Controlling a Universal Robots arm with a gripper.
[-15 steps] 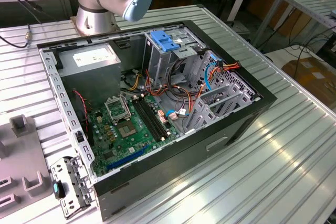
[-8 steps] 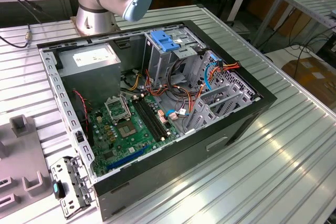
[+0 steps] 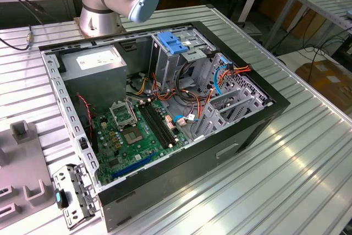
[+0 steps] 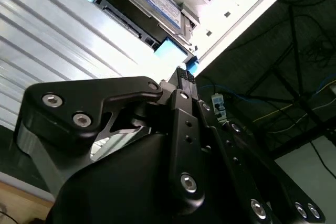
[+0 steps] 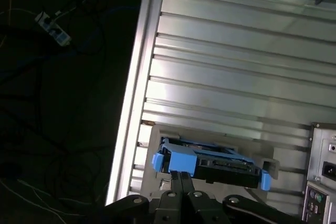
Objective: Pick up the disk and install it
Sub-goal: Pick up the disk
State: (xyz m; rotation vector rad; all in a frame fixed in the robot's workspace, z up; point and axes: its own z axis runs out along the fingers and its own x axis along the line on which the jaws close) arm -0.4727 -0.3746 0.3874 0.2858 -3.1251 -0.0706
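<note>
Gripper (image 5: 180, 174), fingers pressed together and empty, poised well above the disk (image 5: 210, 162), which rests in a grey holder (image 5: 157, 136) at the table (image 5: 236, 51) edge. Approach stage; grasping likely requires parting the fingers first.

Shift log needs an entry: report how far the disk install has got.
Done: the gripper is above the disk. In hand: nothing lifted; the disk lies in its grey holder on the slatted table. Left: the pickup and the install; the computer case stands open, the disk outside it.
</note>
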